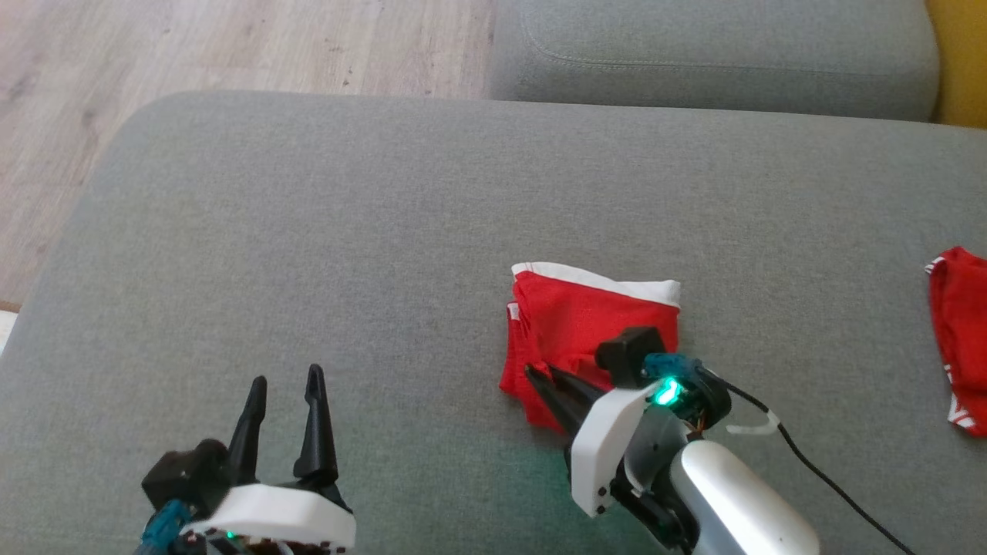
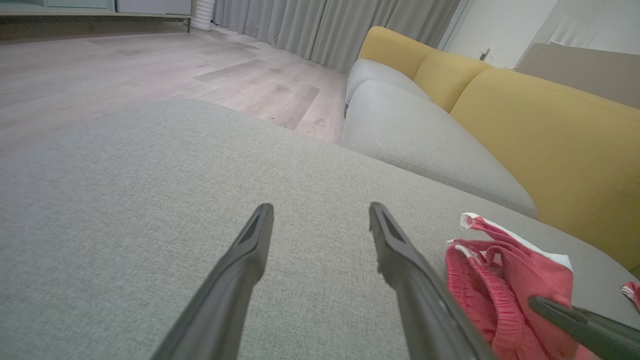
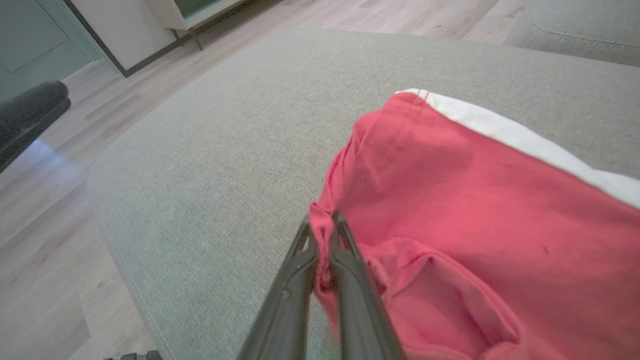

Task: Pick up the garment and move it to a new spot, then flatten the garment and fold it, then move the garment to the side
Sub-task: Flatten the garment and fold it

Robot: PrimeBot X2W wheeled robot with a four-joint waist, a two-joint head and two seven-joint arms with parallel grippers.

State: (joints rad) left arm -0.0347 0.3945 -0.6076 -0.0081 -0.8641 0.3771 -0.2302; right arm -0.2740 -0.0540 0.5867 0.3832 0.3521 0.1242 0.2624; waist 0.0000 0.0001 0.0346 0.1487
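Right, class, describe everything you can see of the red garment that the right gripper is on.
The garment is red, knit-looking cloth with a white band along its far edge. It lies in a compact, rumpled rectangle on the grey cushion, right of middle in the head view. The right gripper is shut on its near left corner, pinching a fold.

We are seeing soft daylight washing out the floor at the head view's upper left. A green lamp on the right end effector is tinting the cushion below. Wrist views are bending at the edges.
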